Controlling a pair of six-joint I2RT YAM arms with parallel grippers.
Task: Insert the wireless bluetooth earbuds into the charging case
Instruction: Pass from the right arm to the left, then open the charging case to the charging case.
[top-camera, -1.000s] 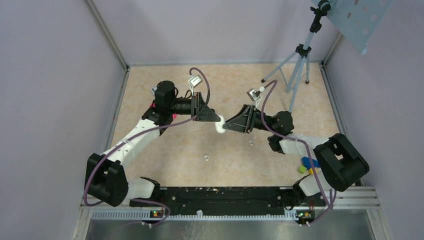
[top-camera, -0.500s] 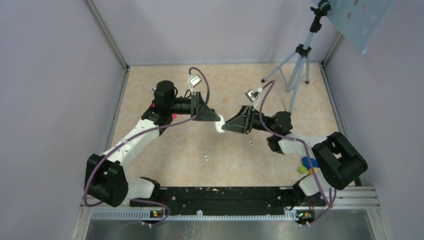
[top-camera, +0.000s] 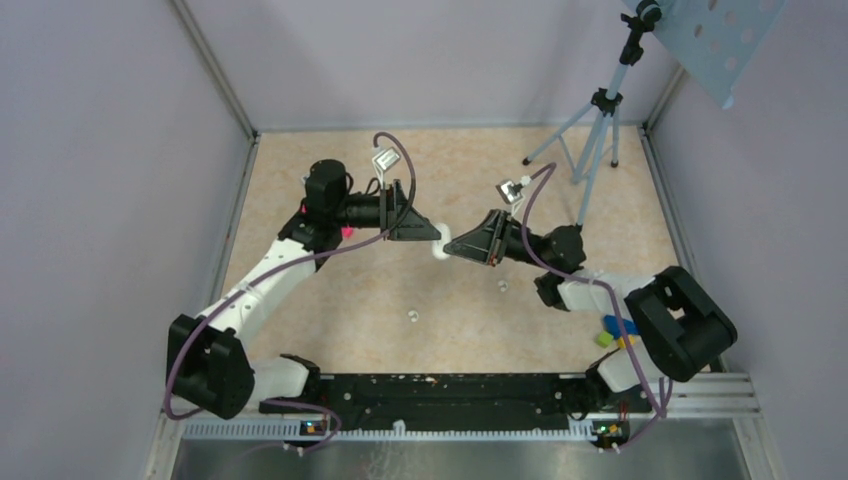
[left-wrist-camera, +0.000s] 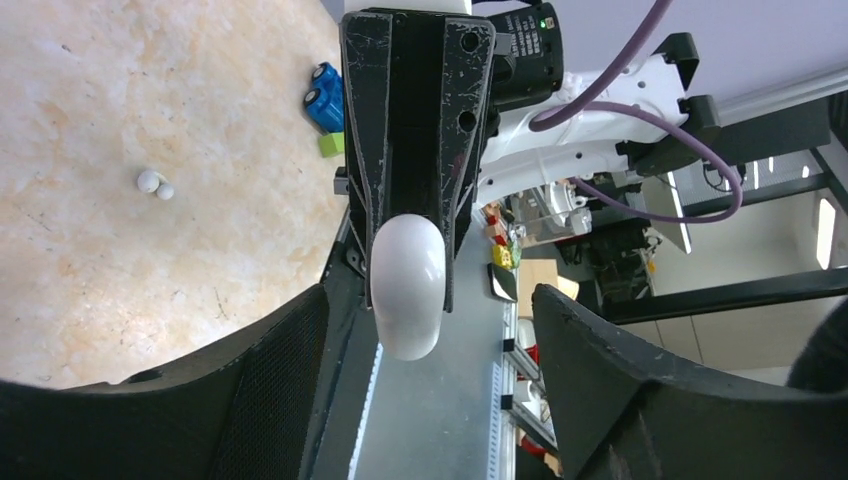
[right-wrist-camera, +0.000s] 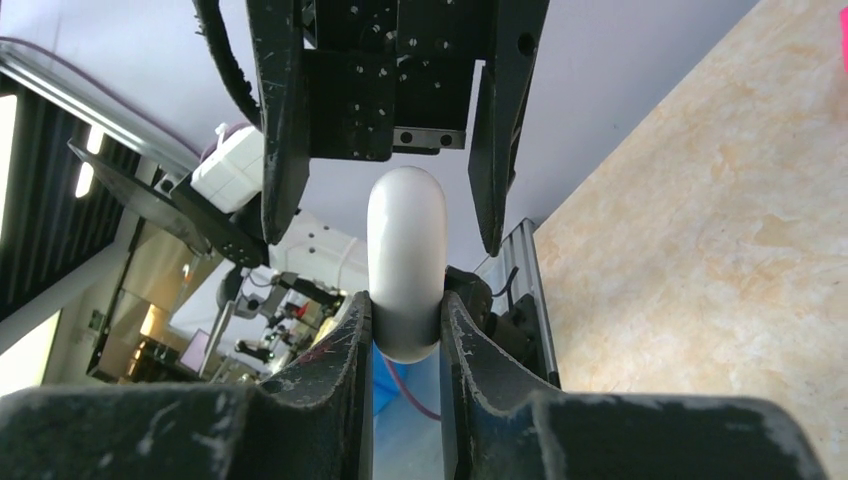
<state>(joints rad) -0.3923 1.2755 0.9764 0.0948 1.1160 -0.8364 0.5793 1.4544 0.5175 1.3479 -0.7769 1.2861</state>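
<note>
The charging case is a smooth white pill held above the table's middle between the two arms. My right gripper is shut on one end of it; in the right wrist view the case stands pinched between both pads. My left gripper faces it, open. Its fingers stand wide on either side of the case without touching it. Two earbuds lie on the table, one near the front middle and one below the right gripper. The left wrist view shows an earbud on the tabletop.
A tripod stands at the back right corner. Small coloured blocks and a blue toy lie by the right arm's base, also seen as the blue toy in the left wrist view. Grey walls close in three sides; a black rail runs along the near edge.
My left gripper has opened off the case. The right gripper has closed tighter on the case and now holds it alone.
</note>
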